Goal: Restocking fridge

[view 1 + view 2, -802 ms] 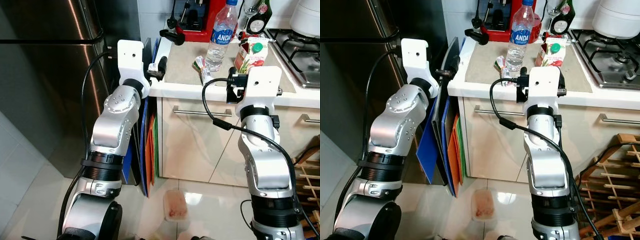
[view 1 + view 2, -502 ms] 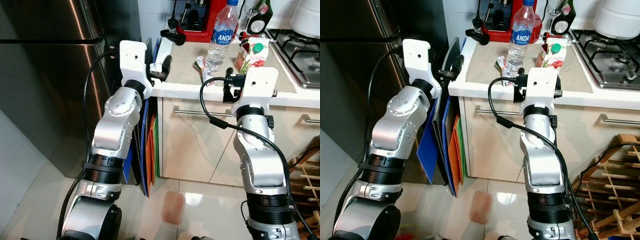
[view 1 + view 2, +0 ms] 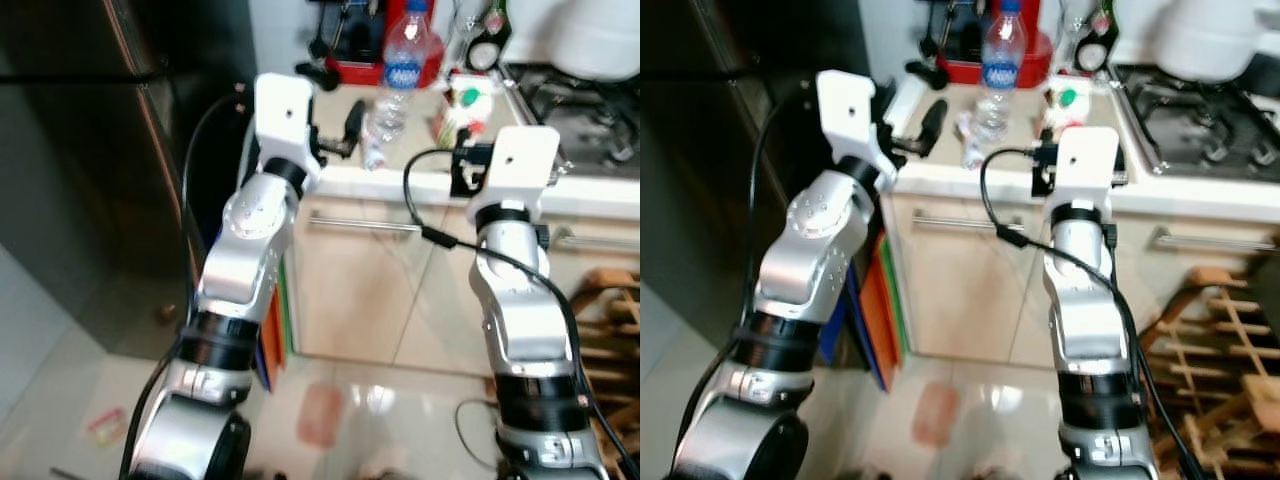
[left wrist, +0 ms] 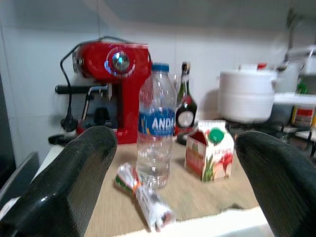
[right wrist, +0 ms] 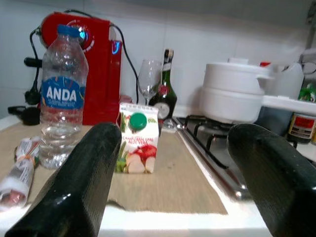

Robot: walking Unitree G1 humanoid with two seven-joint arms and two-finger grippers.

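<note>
A clear water bottle (image 3: 401, 76) with a blue label, a juice carton (image 3: 458, 106) with a green cap and a small wrapped packet (image 3: 375, 152) stand on the beige counter (image 3: 420, 160). The steel fridge (image 3: 90, 150) stands to the left with its door closed. My left gripper (image 3: 348, 125) is raised over the counter's left corner, open and holding nothing; the bottle (image 4: 156, 128) and packet (image 4: 145, 197) lie ahead between its fingers. My right gripper (image 5: 182, 182) is at the counter's front edge, open and holding nothing, facing the carton (image 5: 139, 143).
A red coffee machine (image 4: 116, 89), a dark bottle (image 4: 185, 111), a wine glass (image 5: 148, 81), a white pot (image 5: 237, 96) and a gas hob (image 3: 585, 95) crowd the back. Coloured boards (image 3: 275, 320) lean beside the fridge. A plastic tub (image 3: 320, 415) lies on the floor; a wooden rack (image 3: 610, 330) stands right.
The camera has shifted and blurred. My left gripper has risen from beside the counter's corner to over the counter, nearer the bottle. The right gripper stays at the counter's front edge.
</note>
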